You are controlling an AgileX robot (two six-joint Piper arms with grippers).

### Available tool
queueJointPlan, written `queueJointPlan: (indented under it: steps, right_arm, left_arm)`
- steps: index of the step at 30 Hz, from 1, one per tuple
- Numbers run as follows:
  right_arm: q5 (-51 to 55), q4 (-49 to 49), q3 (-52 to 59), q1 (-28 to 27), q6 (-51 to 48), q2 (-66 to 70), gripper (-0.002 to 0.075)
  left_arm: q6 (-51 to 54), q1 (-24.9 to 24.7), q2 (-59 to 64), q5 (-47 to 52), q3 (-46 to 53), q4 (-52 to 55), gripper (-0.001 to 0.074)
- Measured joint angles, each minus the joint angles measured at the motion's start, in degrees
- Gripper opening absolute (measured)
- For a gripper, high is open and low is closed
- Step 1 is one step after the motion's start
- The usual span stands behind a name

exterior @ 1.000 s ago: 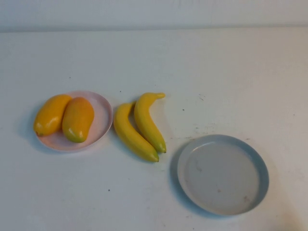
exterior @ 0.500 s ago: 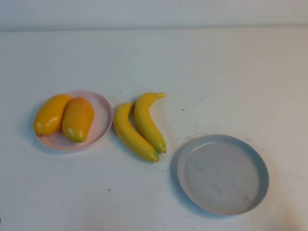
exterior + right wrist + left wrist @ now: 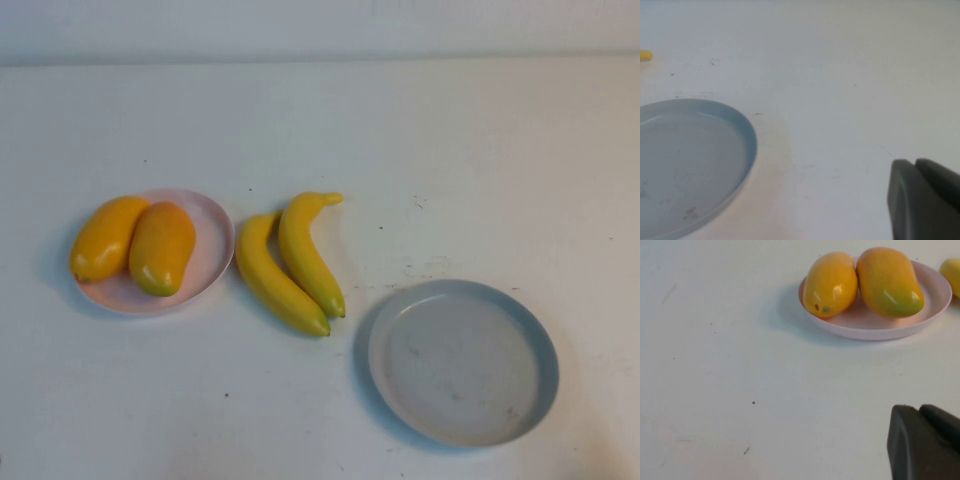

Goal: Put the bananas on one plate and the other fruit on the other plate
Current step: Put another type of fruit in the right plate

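Two yellow bananas (image 3: 292, 260) lie side by side on the bare table between the plates. Two orange-yellow mangoes (image 3: 135, 243) (image 3: 860, 282) rest on the small pale pink plate (image 3: 212, 250) (image 3: 932, 295) at the left. The larger grey-blue plate (image 3: 540, 350) (image 3: 747, 145) at the front right holds nothing. Neither arm shows in the high view. My left gripper (image 3: 918, 410) is shut with nothing in it, hanging over bare table short of the pink plate. My right gripper (image 3: 914, 163) is shut too, holding nothing, beside the grey-blue plate.
The white table (image 3: 420, 140) runs back to a pale wall (image 3: 320, 25). Small dark specks and scuffs mark the surface. A banana tip (image 3: 645, 55) shows at the edge of the right wrist view.
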Motion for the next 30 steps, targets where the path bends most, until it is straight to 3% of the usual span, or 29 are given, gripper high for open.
queueJointPlan:
  steps: [22,30]
  right_arm:
    - [0.0,0.2,0.0,0.0,0.0,0.0,-0.0017]
    - [-8.5,21.2,0.0,0.0,0.1,0.0,-0.0017]
  left_arm:
    - [0.1,0.0,0.0,0.1,0.0,0.0,-0.0004]
    - [0.1,0.0,0.0,0.1,0.0,0.1,-0.0004]
